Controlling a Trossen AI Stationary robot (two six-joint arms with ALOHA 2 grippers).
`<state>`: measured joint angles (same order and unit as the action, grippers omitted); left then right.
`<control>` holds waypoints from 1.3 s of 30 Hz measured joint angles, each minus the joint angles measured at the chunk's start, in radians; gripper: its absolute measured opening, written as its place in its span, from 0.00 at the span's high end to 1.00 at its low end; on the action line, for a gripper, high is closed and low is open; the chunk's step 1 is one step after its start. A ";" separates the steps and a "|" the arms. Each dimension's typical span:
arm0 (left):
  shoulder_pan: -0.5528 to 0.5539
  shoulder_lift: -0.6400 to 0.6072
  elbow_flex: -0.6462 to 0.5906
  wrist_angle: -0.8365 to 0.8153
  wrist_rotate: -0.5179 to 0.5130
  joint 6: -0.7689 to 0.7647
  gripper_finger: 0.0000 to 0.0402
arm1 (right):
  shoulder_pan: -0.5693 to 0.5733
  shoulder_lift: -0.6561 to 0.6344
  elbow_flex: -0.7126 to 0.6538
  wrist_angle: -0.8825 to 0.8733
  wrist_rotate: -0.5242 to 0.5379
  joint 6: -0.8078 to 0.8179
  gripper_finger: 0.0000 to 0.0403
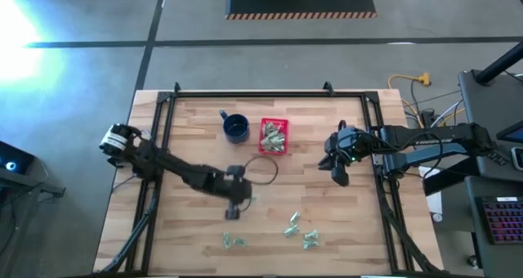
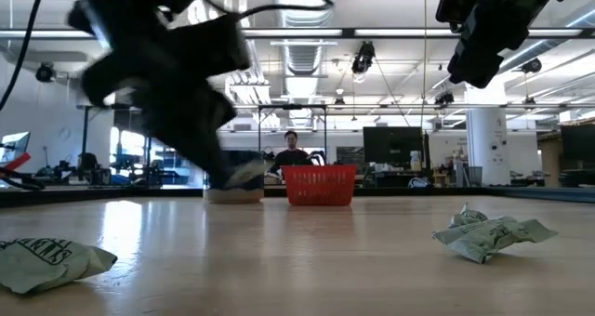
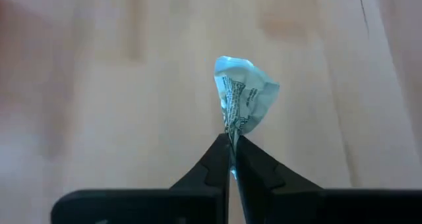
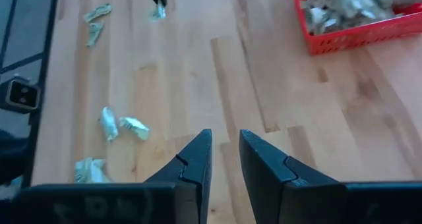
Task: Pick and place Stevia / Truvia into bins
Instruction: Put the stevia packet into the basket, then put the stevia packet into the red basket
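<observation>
Sachet (image 3: 241, 99), crumpled pale green-white, pinched by left gripper (image 3: 232, 159).

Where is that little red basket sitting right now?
In the high view, the red basket sits toward the table's far edge near the middle, just right of the dark blue mug, already holding sachets and well left of the right gripper.

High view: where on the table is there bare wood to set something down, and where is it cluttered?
Bare wood: the near-left corner beside the left arm, and the strip between the red basket and the right end effector. Crowded: the near edge, where loose sachets lie scattered, and the far middle, where the blue mug stands beside the basket.
</observation>
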<state>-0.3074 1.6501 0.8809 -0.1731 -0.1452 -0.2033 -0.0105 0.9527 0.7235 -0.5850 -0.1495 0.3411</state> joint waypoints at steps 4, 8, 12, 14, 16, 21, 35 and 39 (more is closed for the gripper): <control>0.100 -0.023 0.031 0.062 -0.069 0.025 1.00 | 0.000 0.000 0.000 0.004 0.053 -0.001 0.83; 0.214 -0.028 0.080 0.216 -0.132 0.027 1.00 | 0.000 0.000 -0.017 0.041 0.099 -0.003 0.83; 0.335 0.001 0.143 0.278 -0.137 0.027 1.00 | 0.000 -0.001 -0.054 0.122 0.101 0.000 0.82; 0.385 0.031 0.184 0.278 -0.142 0.032 1.00 | 0.000 -0.001 -0.081 0.174 0.101 0.007 0.82; 0.425 0.053 0.211 0.265 -0.141 0.035 1.00 | 0.000 0.000 -0.107 0.221 0.101 0.020 0.83; 0.481 0.098 0.252 0.226 -0.131 0.067 1.00 | 0.000 0.006 -0.158 0.280 0.101 0.076 0.84; 0.501 0.104 0.249 0.191 -0.064 0.270 0.73 | 0.000 0.013 -0.225 0.304 0.095 0.184 0.81; 0.501 0.092 0.251 0.151 -0.061 0.206 0.62 | 0.000 0.013 -0.226 0.396 -0.023 0.139 0.79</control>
<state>0.1936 1.7417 1.1316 -0.0217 -0.2065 0.0027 -0.0102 0.9662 0.4976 -0.1890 -0.1725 0.4802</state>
